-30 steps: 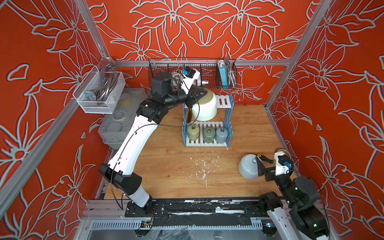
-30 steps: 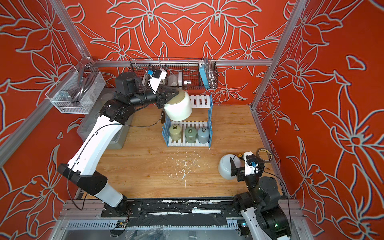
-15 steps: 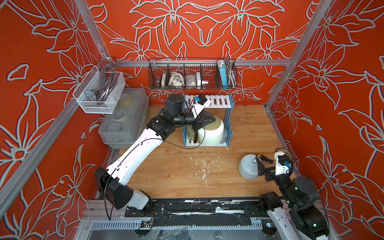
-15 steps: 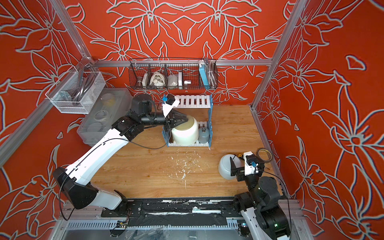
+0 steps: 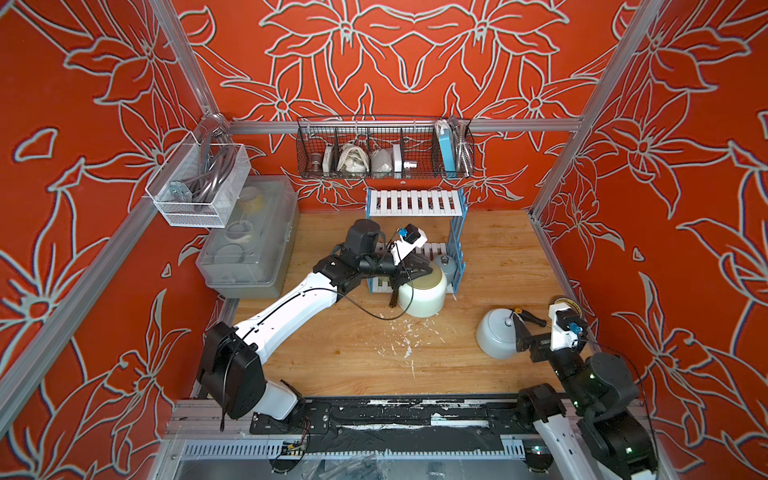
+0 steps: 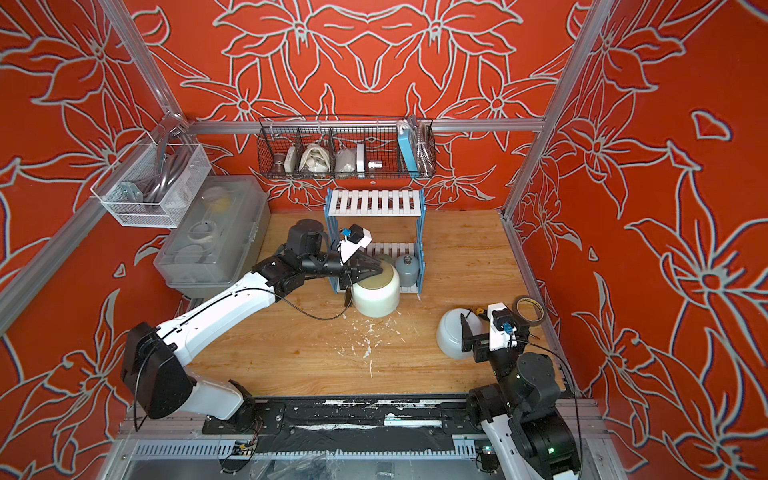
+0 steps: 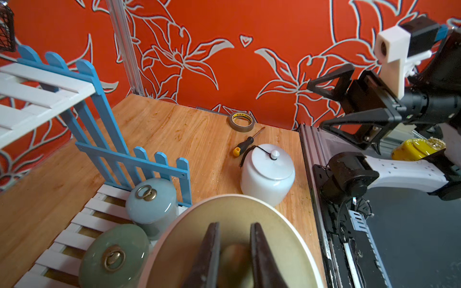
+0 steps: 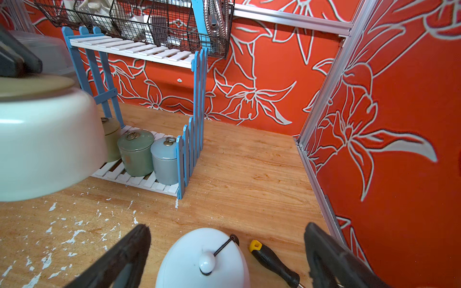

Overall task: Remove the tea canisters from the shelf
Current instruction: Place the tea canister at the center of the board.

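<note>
From both top views, my left fingers [image 5: 417,266] are clenched on the lid of the cream canister [image 5: 422,295]. It hangs just in front of the lower tier of the shelf [image 5: 415,202], and I cannot tell whether its base touches the worktop [image 5: 490,249]. The blue-grey canister [image 5: 445,262] stands on that tier right behind it. The white canister [image 5: 496,336] sits on the worktop well apart, near the front, with my right fingers [image 5: 520,334] at it.

From my left wrist, both fingers pinch the knob in the middle of the gold lid [image 7: 224,217]. Just beside the lid, the green canister [image 7: 114,256] and the blue-grey one stand touching on the white slats. Beyond them the white canister stands upright, with a screwdriver [image 7: 245,144] and a tape roll [image 7: 241,121] past it.

From my right wrist, my right fingers are spread wide, one on each side of the white canister and touching neither side. The olive canister [image 8: 111,137], the green one and the blue-grey one stand in a row on the lower tier. The cream canister hides part of the olive one.
</note>
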Robot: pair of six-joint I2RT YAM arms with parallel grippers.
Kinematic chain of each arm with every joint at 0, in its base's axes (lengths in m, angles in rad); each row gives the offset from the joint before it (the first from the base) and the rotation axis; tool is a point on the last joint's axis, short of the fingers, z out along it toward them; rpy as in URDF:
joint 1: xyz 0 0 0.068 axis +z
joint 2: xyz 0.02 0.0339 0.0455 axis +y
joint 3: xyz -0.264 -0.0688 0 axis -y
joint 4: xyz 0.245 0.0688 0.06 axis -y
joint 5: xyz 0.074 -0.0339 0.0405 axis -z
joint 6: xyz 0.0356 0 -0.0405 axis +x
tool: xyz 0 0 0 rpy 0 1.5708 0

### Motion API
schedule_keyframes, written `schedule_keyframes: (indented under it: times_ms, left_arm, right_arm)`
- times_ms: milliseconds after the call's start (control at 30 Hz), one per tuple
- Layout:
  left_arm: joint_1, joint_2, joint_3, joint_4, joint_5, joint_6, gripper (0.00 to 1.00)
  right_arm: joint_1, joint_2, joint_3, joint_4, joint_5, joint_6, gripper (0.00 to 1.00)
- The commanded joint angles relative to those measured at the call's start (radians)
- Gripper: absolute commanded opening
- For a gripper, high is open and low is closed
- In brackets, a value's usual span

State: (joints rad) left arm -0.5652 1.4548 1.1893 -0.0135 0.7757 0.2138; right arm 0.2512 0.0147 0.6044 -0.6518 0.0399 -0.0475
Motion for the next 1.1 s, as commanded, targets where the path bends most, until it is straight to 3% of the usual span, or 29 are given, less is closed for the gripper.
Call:
schedule_keyframes:
  times_ms: [0, 367, 667, 1067]
  left_arm:
    - [-0.012, -0.033, -0.031, 0.301, 0.075, -0.025, 0.00]
    - [-0.099, 0.092, -0.096, 0.401, 0.103, -0.003, 0.00]
    - [-0.167, 0.233, -0.055, 0.404, 0.109, 0.041, 0.00]
    - [-0.228, 0.301, -0.130, 0.532, 0.093, 0.117, 0.00]
  right_arm:
    - [-0.007, -0.007, -0.006, 0.008, -0.004, -0.009, 0.99]
    - [-0.024, -0.007, -0.010, 0.015, -0.005, -0.011, 0.99]
    - [-0.032, -0.007, -0.005, 0.008, -0.008, -0.011, 0.99]
    - [-0.042, -0.008, -0.005, 0.009, -0.013, -0.011, 0.99]
